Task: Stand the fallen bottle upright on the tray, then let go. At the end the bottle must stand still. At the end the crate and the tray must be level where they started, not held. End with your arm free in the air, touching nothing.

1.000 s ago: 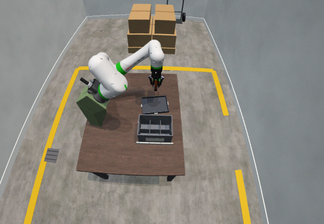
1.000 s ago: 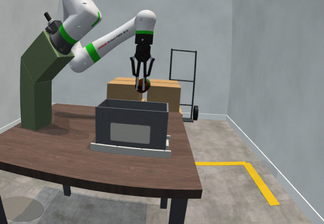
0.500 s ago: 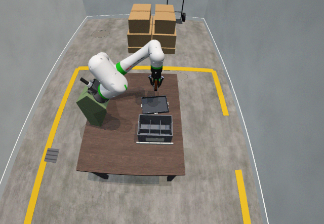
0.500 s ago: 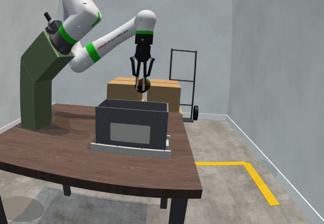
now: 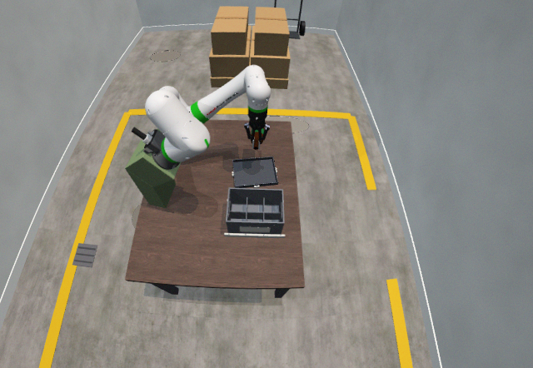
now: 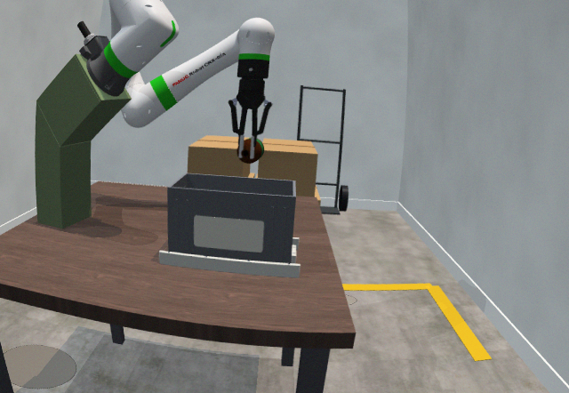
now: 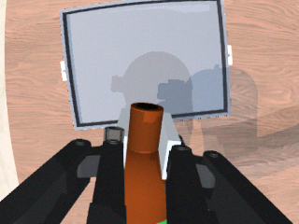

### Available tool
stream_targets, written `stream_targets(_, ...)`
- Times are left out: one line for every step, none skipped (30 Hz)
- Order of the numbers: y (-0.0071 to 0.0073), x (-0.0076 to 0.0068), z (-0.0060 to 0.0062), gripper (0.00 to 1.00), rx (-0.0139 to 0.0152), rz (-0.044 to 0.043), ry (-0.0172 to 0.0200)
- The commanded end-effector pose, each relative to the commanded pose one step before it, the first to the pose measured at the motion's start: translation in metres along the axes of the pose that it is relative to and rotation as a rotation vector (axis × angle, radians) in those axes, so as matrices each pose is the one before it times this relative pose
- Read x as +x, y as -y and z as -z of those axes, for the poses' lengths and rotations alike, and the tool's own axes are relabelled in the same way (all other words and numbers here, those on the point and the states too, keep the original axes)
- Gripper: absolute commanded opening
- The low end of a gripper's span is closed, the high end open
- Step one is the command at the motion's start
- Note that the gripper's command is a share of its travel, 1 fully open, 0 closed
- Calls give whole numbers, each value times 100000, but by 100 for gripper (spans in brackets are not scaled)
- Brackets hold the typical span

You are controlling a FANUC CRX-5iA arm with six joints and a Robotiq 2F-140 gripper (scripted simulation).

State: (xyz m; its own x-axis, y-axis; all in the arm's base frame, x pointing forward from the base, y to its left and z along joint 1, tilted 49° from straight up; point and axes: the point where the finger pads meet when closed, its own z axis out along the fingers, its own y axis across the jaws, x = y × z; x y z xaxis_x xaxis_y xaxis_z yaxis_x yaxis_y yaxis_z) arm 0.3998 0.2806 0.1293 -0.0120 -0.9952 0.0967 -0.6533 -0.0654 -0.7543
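The brown bottle [image 5: 256, 140] [image 6: 258, 151] [image 7: 146, 191] is up in the air, lying roughly level. Its open mouth faces the top and exterior views and the tray side; a bit of green shows on its body. My gripper [image 5: 256, 141] [image 6: 246, 153] [image 7: 144, 125] points down and is shut on the bottle near its neck. The tray [image 5: 258, 179] [image 7: 98, 47] lies flat on the table, in front of and below the bottle in the top view; the crate hides it in the exterior view. The bottle's base end is hidden in the wrist view.
The dark divided crate [image 5: 276, 226] [image 6: 277, 239] stands level in front of the tray, with a pale rail [image 5: 254, 235] [image 6: 229, 264] along its front. The robot's green pedestal [image 5: 152, 179] [image 6: 61, 172] is at the table's left. Stacked cartons [image 5: 230, 37] stand behind the table.
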Motion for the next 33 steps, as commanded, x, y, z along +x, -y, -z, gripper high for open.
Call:
stream_targets(0, -19, 10, 0, -25, -18, -1140)
stream_targets(-1, -7, -2, 0, -24, -7, -556)
stream_targets(-1, -8, -2, 0, -23, -7, -594)
stream_targets(-1, -9, -1, 0, -21, -6, -629)
stream_targets(-1, -10, -1, 0, -18, -6, -658)
stream_targets(-1, -10, 0, 0, -15, -5, -683)
stream_targets(0, 0, 0, 0, 0, 0, 0)
stream_targets(0, 0, 0, 0, 0, 0, 0)
stream_targets(-1, -11, 1, 0, -11, -4, -703)
stream_targets(0, -12, 2, 0, -7, -3, -717)
stream_targets(0, -12, 3, 0, -3, -2, -725)
stream_targets(0, -13, 4, 0, 1, -1, -728)
stream_targets(0, -13, 5, 0, 6, 0, -724)
stream_targets(0, -13, 6, 0, 10, 1, -716)
stream_targets(1, -14, 7, 0, 14, 2, -701)
stream_targets(1, -13, 7, 0, 18, 2, -681)
stream_targets(1, -13, 8, 0, 21, 3, -656)
stream_targets(1, -13, 8, 0, 23, 4, -626)
stream_targets(1, -13, 8, 0, 25, 4, -592)
stream_targets(1, -12, 8, 0, 26, 4, -553)
stream_targets(1, -11, 8, 0, 26, 5, -511)
stream_targets(1, -11, 8, 0, 26, 5, -467)
stream_targets(1, -10, 8, 0, 25, 4, -419)
stream_targets(0, 0, 0, 0, 0, 0, 0)
stream_targets(0, 0, 0, 0, 0, 0, 0)
stream_targets(1, -9, 7, 0, 23, 4, -371)
stream_targets(1, -8, 6, 0, 21, 4, -321)
stream_targets(1, -6, 5, 0, 19, 3, -272)
stream_targets(1, -5, 5, 0, 16, 3, -223)
stream_targets(1, -4, 4, 0, 13, 2, -177)
stream_targets(1, -3, 3, 0, 10, 2, -133)
stream_targets(0, -2, 2, 0, 7, 1, -94)
stream_targets(0, -1, 1, 0, 5, 1, -60)
